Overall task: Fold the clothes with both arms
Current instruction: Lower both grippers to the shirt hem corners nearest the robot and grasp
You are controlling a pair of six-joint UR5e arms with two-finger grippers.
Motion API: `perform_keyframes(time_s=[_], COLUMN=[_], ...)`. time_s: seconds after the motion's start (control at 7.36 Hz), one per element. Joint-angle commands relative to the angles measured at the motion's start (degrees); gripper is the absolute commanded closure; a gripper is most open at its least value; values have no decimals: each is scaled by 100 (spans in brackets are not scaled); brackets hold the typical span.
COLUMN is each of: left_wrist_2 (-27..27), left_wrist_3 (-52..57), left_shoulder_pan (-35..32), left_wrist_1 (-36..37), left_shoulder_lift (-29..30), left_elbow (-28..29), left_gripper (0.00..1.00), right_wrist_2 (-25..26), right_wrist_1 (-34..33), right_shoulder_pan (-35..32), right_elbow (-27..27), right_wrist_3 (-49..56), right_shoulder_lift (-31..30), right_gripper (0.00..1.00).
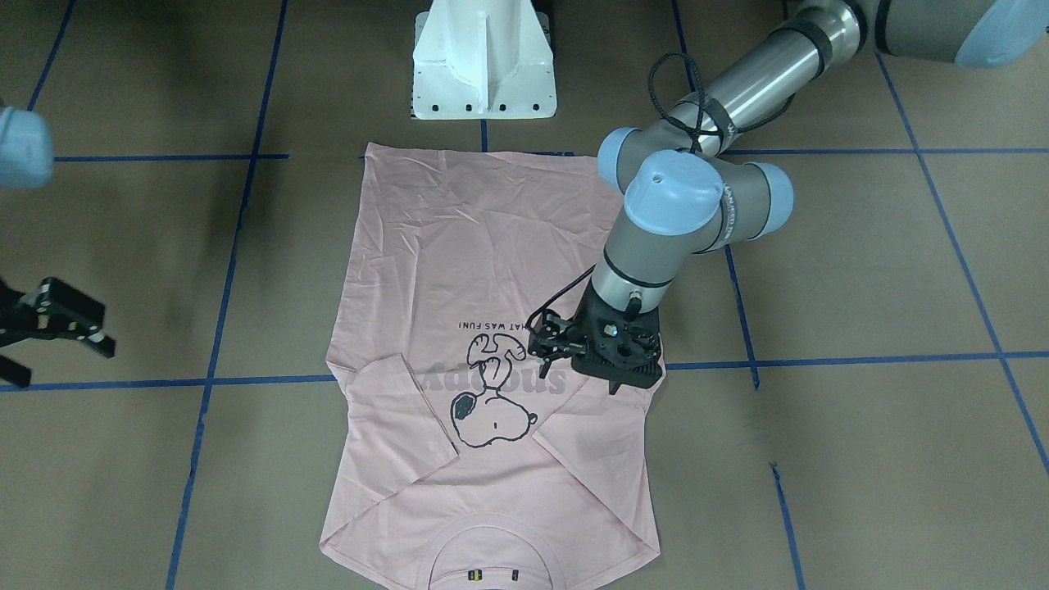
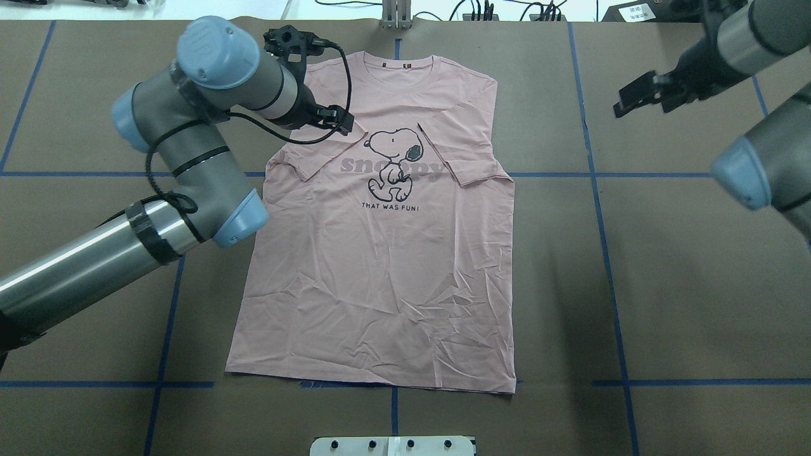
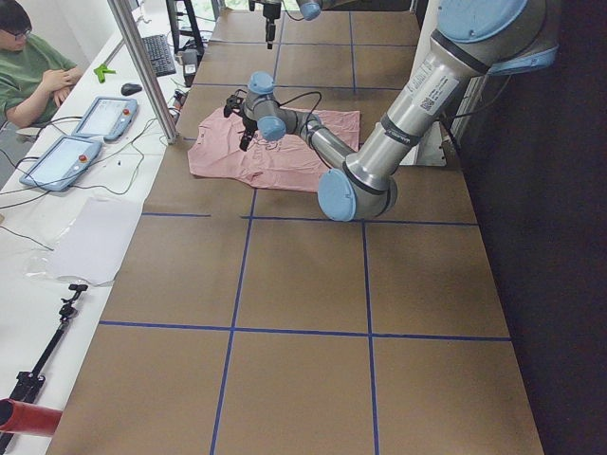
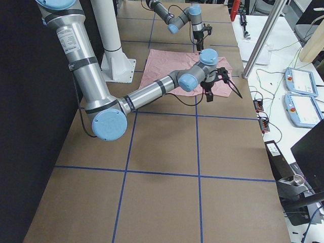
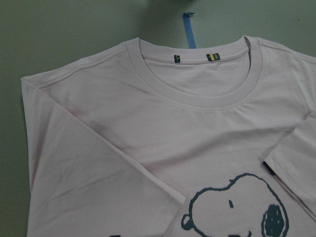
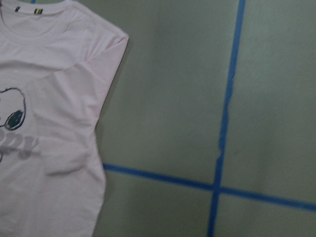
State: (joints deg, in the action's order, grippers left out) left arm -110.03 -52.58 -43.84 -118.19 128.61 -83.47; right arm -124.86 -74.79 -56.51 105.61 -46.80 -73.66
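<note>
The pale pink T-shirt (image 1: 492, 246) (image 2: 380, 272) lies flat on the brown table, Snoopy print up, collar (image 5: 197, 84) away from the robot's base. Both short sleeves are folded inward over the chest. My left gripper (image 1: 615, 373) points down over the shirt's edge at the folded sleeve on my left. Its fingers are open and empty. My right gripper (image 1: 49, 348) (image 2: 637, 98) hovers off the cloth beyond the shirt's other side, fingers apart and empty. The right wrist view shows that shoulder and side edge of the shirt (image 6: 49, 98).
The white pedestal base (image 1: 483, 74) stands just behind the shirt's hem. Blue tape lines (image 2: 602, 253) grid the table. Beyond the collar end are a metal post (image 3: 142, 66), teach pendants (image 3: 76, 142) and a seated person (image 3: 28, 66).
</note>
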Motion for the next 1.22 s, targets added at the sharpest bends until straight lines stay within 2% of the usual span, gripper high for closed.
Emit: perform_keyframes(time_s=[0.0, 0.14, 0.27, 0.41, 0.54, 0.68, 0.82, 1.09], left_wrist_2=[8, 25, 34, 156, 418, 691, 1042, 1316], left_wrist_3=[-77, -191, -427, -490, -778, -1311, -1847, -2072], left_shoulder_pan=[85, 295, 532, 743, 1015, 1392, 1848, 2351], left_wrist_1=[6, 6, -2, -20, -64, -264, -588, -697], left_shoulder_lift=[-1026, -1535, -2132, -2739, -3258, -3524, -3736, -3966], left_elbow=[-1298, -1887, -2441, -2925, -3208, -3263, -3255, -3255], left_gripper=[0, 0, 0, 0, 5, 26, 39, 41], right_wrist_2=[1658, 2728, 3487, 4034, 4509, 4645, 4646, 4646], right_wrist_1=[-183, -185, -193, -194, -194, -289, -351, -440], right_shoulder_pan=[2003, 3065, 3876, 4589, 5136, 5315, 5335, 5335], right_elbow=[1458, 1828, 2049, 2182, 2279, 2280, 2280, 2280], right_wrist_3=[-2499, -3388, -3988, -4638, -4958, -4970, -4961, -4961], right_shoulder_lift=[-639, -876, -1043, -1167, -1177, -1168, -1159, -1168], right_gripper=[0, 1, 3, 8, 11, 11, 11, 10])
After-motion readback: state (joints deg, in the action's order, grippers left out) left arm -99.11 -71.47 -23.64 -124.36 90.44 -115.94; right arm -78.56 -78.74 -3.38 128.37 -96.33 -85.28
